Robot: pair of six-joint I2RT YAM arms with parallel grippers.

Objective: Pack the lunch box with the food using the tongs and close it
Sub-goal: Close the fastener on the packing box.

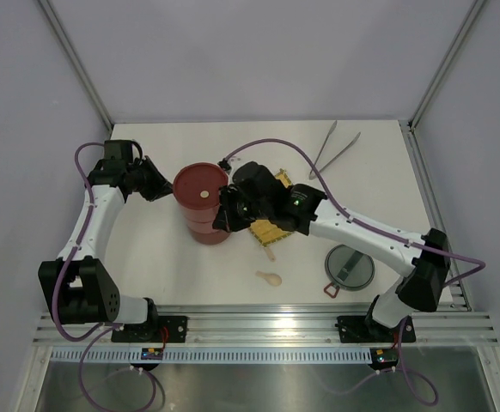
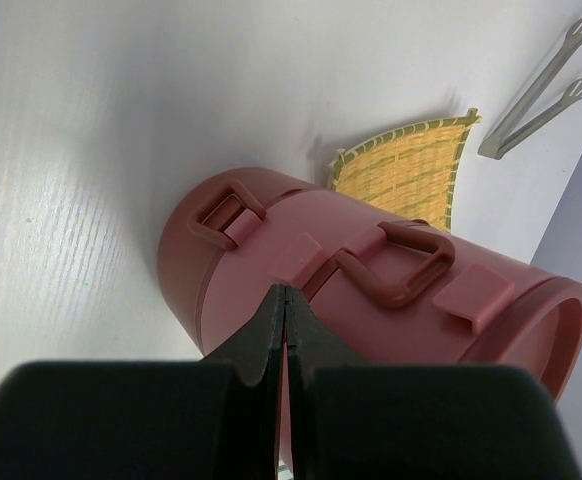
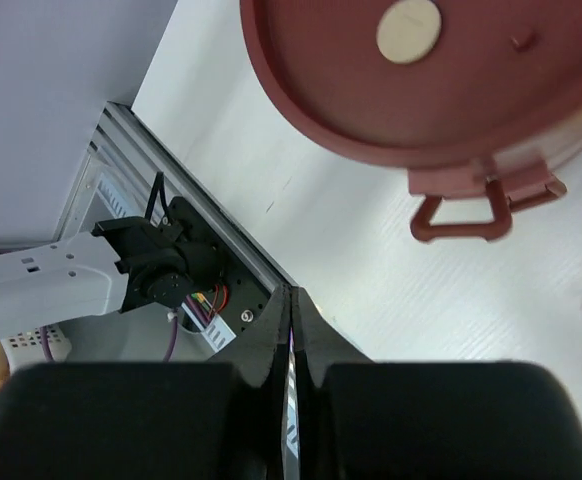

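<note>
Left gripper (image 2: 286, 298), jaws pressed shut, sits right at the side of the stacked lunch box (image 1: 200, 210) mid-table. Right gripper (image 3: 293, 300) hovers just beside it, jaws pinched to a slit, empty; tongs (image 1: 334, 148) lie far back

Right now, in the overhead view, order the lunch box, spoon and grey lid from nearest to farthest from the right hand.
1. Lunch box, just beside the right hand.
2. Spoon, mid-table, toward the front.
3. Grey lid, farther out on the right side.
</note>
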